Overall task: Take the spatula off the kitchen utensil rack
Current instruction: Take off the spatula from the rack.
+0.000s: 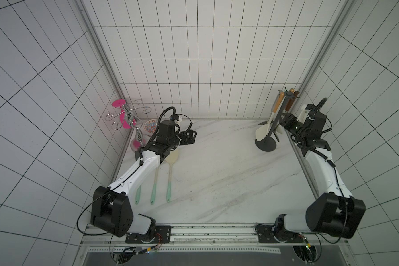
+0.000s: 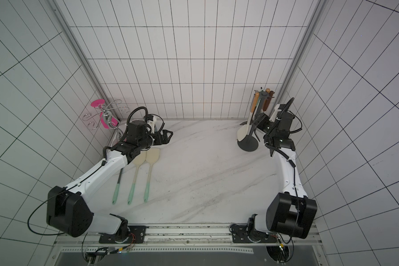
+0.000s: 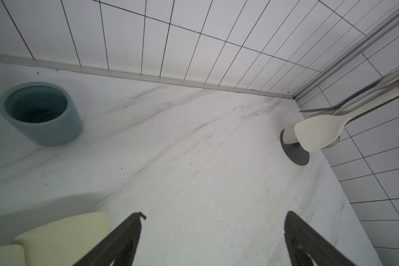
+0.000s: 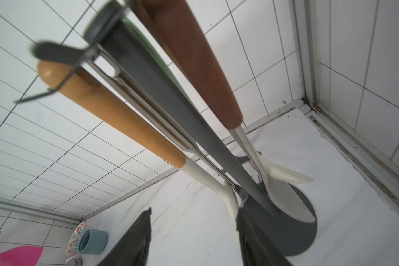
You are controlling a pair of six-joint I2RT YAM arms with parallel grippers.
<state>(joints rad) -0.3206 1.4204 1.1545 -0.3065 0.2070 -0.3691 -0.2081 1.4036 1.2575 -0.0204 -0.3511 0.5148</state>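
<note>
– Two jaws part-spread, empty: our right gripper (image 4: 194, 210), beside the spatula (image 4: 115, 110) hanging on the kitchen utensil rack (image 4: 161, 87).
– Our left gripper (image 3: 214, 213) gapes; only top views show the green handles (image 2: 131, 191) beside it. Marble table (image 3: 194, 161), tiled walls (image 1: 205, 57).

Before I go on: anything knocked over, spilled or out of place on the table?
Nothing stands out. The kitchen utensil rack stands on its base, hanging utensils in place; three mint-handled utensils lie in a row beside the left arm, nothing spilled.

White marble table (image 1: 217, 172), three green-handled utensils (image 2: 132, 191) lying flat, kitchen utensil rack (image 1: 265, 145) upright, teal cup (image 3: 40, 114)
</note>
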